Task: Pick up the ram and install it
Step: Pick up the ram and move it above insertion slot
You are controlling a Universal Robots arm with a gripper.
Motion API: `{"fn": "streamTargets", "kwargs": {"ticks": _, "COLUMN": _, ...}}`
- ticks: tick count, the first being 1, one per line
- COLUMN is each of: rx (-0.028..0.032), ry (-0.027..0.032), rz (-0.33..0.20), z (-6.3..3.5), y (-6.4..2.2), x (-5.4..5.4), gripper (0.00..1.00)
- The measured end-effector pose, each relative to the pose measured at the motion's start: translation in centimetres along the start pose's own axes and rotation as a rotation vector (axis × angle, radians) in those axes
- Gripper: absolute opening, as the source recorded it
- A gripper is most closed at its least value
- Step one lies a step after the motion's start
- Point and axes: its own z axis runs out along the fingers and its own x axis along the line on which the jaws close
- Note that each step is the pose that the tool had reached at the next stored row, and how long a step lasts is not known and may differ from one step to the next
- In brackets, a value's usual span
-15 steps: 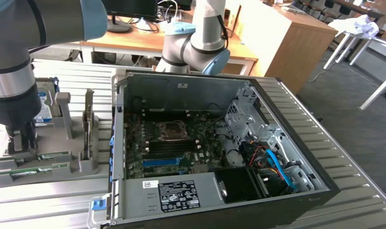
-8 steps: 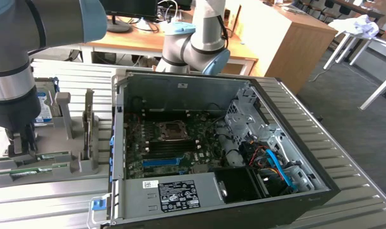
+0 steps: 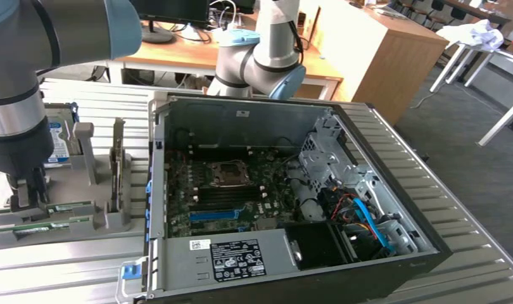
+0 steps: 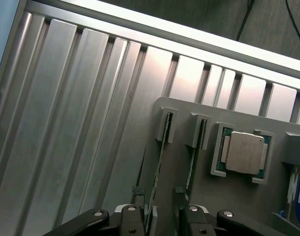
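The silver metal tabletop (image 3: 71, 269) (image 4: 66, 123) is made of long flat strips laid side by side, with thin dark grooves between them. Two things sit right on it. A flat grey plastic holder with upright posts and slots (image 3: 113, 220) (image 4: 180, 160) is at the exterior view's left. A big open computer case of black and grey metal (image 3: 231, 123) lies on its side just beside the holder, toward the exterior view's right.
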Motion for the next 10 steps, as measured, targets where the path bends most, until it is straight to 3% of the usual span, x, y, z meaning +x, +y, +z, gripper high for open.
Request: {"fn": "streamTargets", "kwargs": {"ticks": 10, "rx": 0.0, "ry": 0.0001, "rz": -0.003, "z": 0.63, "y": -0.01, "x": 0.07, "gripper": 0.36}}
